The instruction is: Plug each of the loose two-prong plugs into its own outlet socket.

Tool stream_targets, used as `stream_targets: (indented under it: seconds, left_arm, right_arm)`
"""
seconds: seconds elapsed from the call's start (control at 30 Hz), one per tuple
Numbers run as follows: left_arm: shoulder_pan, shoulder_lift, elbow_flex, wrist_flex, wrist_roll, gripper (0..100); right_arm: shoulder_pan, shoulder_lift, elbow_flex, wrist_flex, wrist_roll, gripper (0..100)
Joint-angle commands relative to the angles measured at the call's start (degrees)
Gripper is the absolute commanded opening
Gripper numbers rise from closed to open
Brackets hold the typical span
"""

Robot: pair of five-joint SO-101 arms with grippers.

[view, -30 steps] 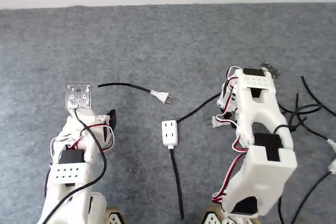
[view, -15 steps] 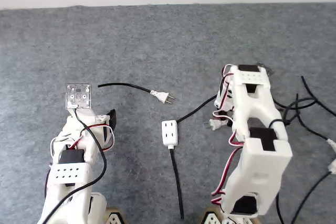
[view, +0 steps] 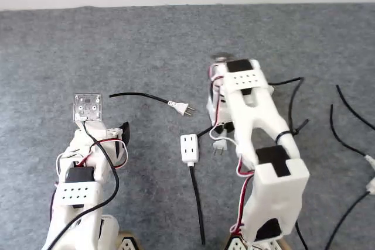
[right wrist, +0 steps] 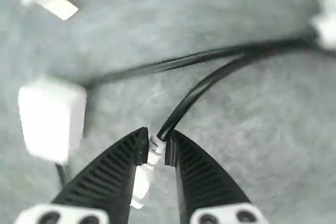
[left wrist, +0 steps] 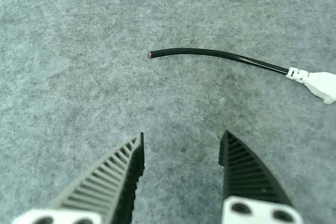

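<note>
- Over on the left, we are watching the left gripper (left wrist: 183,139) hanging above the grey mat (view: 146,39), its jaws spread wide with nothing between them.
- At its 1 o'clock in the high view, a loose plug (view: 180,108) on a short black cord (view: 137,95) is lying flat, prongs pointing toward 4 o'clock.
- At that plug's 6 o'clock, we are seeing the white outlet block (view: 188,147) lying near it, not touching.
- At the block's 3 o'clock, the right gripper (right wrist: 155,141) is pinching the second plug (right wrist: 140,186) at its neck, where the cord joins. That plug is hanging close beside the block, apart from it.
- Far right, black cables (view: 351,124) are trailing across the mat.
</note>
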Motion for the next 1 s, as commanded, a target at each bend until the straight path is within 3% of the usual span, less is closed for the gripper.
stream_targets:
  seconds: [0.0, 0.13, 0.33, 0.53, 0.7, 0.87, 0.97]
  left_arm:
    - [-0.2, -0.4, -1.0, -1.3, -0.5, 23]
    - [-0.2, -0.4, -1.0, -1.3, -0.5, 23]
    - [0.0, -0.4, -1.0, -1.3, -0.5, 23]
    - [0.0, -0.4, -0.9, -1.3, -0.5, 23]
    - [0.1, -0.4, -0.6, -1.5, -0.5, 23]
    - [0.1, -0.4, -0.6, -1.5, -0.5, 23]
    - [0.1, -0.4, -0.6, -1.5, -0.5, 23]
  right_arm:
    - [1.5, -3.8, -3.3, 1.0, 21.5, 0.8]
    - [7.9, -3.0, -2.2, 0.5, 34.9, 0.8]
    - [14.7, 2.4, 3.1, -1.4, 36.6, 0.9]
    - [17.5, 6.5, 4.8, -5.1, 35.8, 4.6]
    - [16.5, 2.3, 2.8, -5.5, 30.2, 8.8]
    - [15.0, -7.2, 3.2, -4.4, 21.8, 7.8]
    - [13.0, -13.3, 5.4, -0.6, 20.4, 0.2]
